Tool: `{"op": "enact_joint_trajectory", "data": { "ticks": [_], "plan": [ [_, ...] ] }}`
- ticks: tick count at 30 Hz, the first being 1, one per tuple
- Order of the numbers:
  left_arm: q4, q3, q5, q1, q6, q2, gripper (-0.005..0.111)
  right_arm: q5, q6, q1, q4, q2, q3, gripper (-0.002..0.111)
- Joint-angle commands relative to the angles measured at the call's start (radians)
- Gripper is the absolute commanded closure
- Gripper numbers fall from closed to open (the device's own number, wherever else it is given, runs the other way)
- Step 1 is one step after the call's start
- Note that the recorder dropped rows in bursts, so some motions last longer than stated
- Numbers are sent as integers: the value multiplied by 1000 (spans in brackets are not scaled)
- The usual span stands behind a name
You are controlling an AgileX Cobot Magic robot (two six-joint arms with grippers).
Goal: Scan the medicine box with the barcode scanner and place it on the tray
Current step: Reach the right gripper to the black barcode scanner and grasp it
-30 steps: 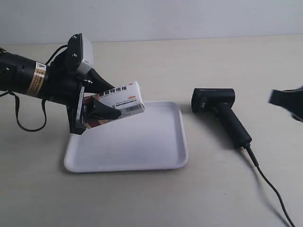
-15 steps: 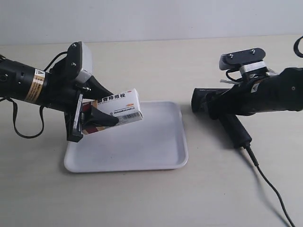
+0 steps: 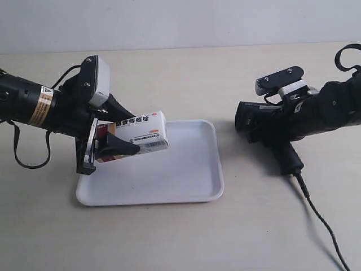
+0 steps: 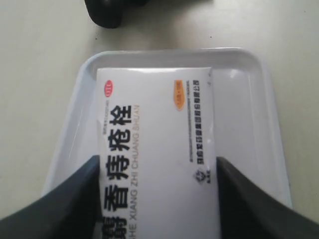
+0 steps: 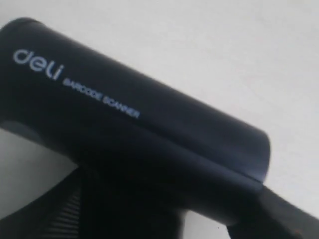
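Above the tray's (image 3: 169,189) left part, the left hand (image 4: 157,199) clamps the medicine box (image 3: 141,132) aloft, while the right hand's (image 3: 265,127) grip on the barcode scanner (image 5: 139,149) is unclear, so lifting could drop it onto the surface (image 3: 169,73).

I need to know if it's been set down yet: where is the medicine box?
The medicine box is held above the tray's left part in the exterior view, clamped in the left end effector.

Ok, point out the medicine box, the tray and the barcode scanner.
medicine box (image 3: 141,131), exterior view, its printed side face.
tray (image 3: 169,172), exterior view, bare floor.
barcode scanner (image 5: 149,144), right wrist view, its head.
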Motion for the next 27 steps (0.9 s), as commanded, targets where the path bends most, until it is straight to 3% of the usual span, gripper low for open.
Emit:
{"op": "enact_joint_trajectory", "data": {
  "ticks": [1,2,5,12,27],
  "plan": [
    [-12,3,71,-6,29,43,107,99,-63,-5,-20,-97,-6,102],
    [-12,3,97,-6,37,61,107,165,-88,-5,-33,-150,-6,108],
    [-12,3,121,-6,46,73,107,309,-126,-5,-72,-271,-4,108],
    [-12,3,94,-6,48,73,107,305,-188,42,-75,-224,-4,108],
    [-12,3,43,-4,50,73,107,222,-185,42,-122,-196,-4,108]
  ]
}}
